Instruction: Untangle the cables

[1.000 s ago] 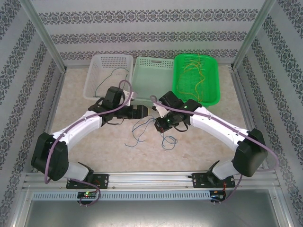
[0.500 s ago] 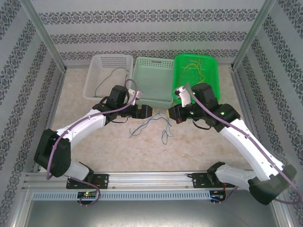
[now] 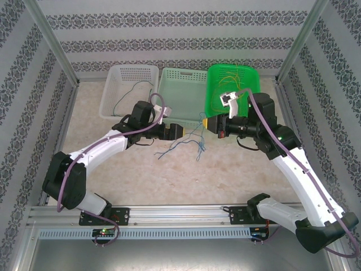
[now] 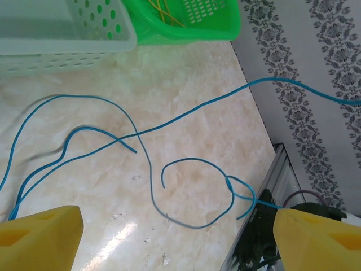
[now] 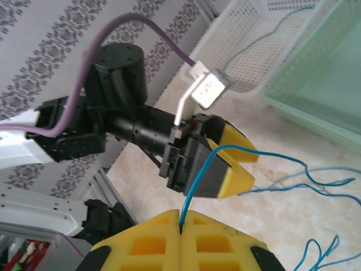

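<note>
Marble-look counter (image 3: 169,186), patterned walls | left gripper (image 3: 179,131) just in front of pale green basket (image 3: 180,93), spread wide, holding nothing | blue cables (image 4: 140,134) loose on counter in front of that basket | right gripper (image 3: 207,123) at basket's front-right corner, clenched on one blue strand rising from them

Lab test cell — aluminium frame (image 3: 180,213), patterned wall panels (image 3: 180,42), marble-look table (image 3: 141,180)
</note>
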`<act>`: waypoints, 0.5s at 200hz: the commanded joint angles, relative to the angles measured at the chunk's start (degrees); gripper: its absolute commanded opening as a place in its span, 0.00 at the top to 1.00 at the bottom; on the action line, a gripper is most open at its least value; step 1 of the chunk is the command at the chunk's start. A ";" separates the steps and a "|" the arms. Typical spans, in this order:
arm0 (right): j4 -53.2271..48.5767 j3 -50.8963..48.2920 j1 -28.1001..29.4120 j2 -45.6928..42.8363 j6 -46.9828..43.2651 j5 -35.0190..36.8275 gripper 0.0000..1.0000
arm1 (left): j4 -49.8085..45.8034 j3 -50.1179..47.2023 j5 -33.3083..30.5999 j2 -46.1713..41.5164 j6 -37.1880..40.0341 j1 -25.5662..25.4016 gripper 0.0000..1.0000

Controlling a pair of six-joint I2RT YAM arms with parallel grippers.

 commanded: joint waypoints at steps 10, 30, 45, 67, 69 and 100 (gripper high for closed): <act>4.53 3.63 -0.98 0.30 3.82 -3.98 1.00 | 2.12 1.13 4.77 -1.71 4.58 -2.97 0.13; 4.54 5.20 -1.42 0.28 4.43 -3.99 1.00 | 4.16 1.69 8.22 -0.17 4.41 -4.98 0.14; 4.36 5.85 -1.70 0.13 4.64 -3.26 1.00 | 4.97 2.14 10.56 1.06 4.19 -6.74 0.14; 4.10 6.05 -1.98 -0.39 5.29 -1.60 1.00 | 5.47 1.45 12.10 1.45 4.04 -8.25 0.15; 4.06 6.05 -2.08 -0.46 5.41 -1.37 1.00 | 5.49 1.22 12.24 1.36 3.96 -8.36 0.15; 4.38 5.96 -2.54 -1.34 6.87 1.37 1.00 | 10.79 -2.73 13.38 -1.28 1.37 -8.62 0.15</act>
